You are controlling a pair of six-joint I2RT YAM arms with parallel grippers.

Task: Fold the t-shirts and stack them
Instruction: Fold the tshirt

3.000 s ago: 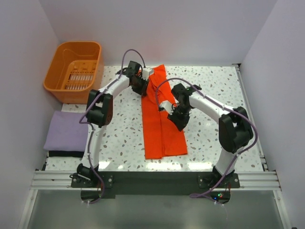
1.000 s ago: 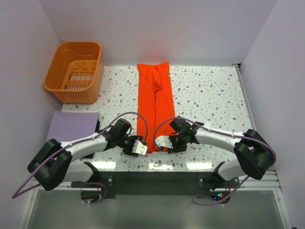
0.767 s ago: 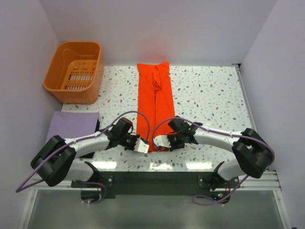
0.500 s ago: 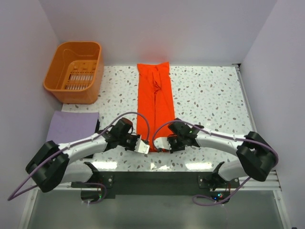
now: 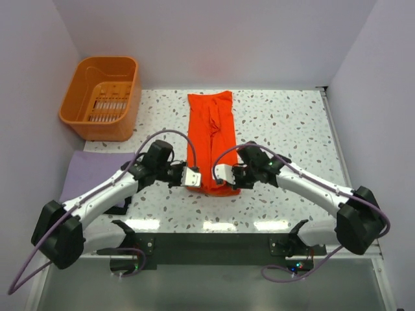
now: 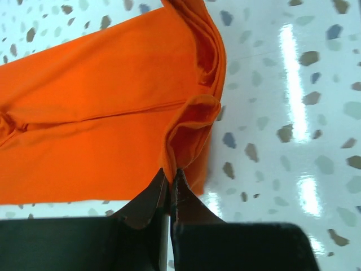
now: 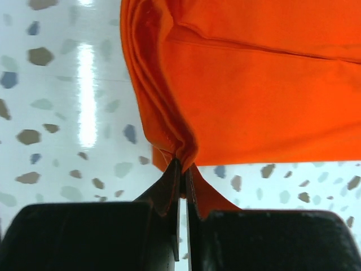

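- Slotted orange plastic basket (image 5: 100, 97) stood at the far left corner of the speckled table (image 5: 292, 123), well apart from the work.
- Lavender t-shirt (image 5: 87, 172) lay flat at the table's left edge, near side, partly hidden under the left arm. It looked folded already; judged to be the base of the stack.
- Left gripper (image 5: 190, 177) was clenched on the near left corner of the orange-red t-shirt (image 5: 211, 133). The left wrist view showed the fingertips (image 6: 163, 189) pressed together with a pinch of cloth rising out of them.
- The orange-red shirt ran as a long narrow strip down the table's middle, its far end flat near the back wall. Sides were already folded in; the near end was bunched and lifted between the two grippers.
- Right gripper (image 5: 222, 175) was clamped on the near right corner of the same shirt. In the right wrist view the hem gathered into folds right at the fingertips (image 7: 172, 183), a small flap hanging below.
- Step in hand, as judged: the lengthwise fold, with the near hem held at both corners.
- Next move would call for both arms carrying the hem away from the bases together, level and evenly spaced, then laying it on the far end and letting go.
- Risk noted: uneven travel would skew the fold.
- Stacking onto the lavender shirt not yet done.
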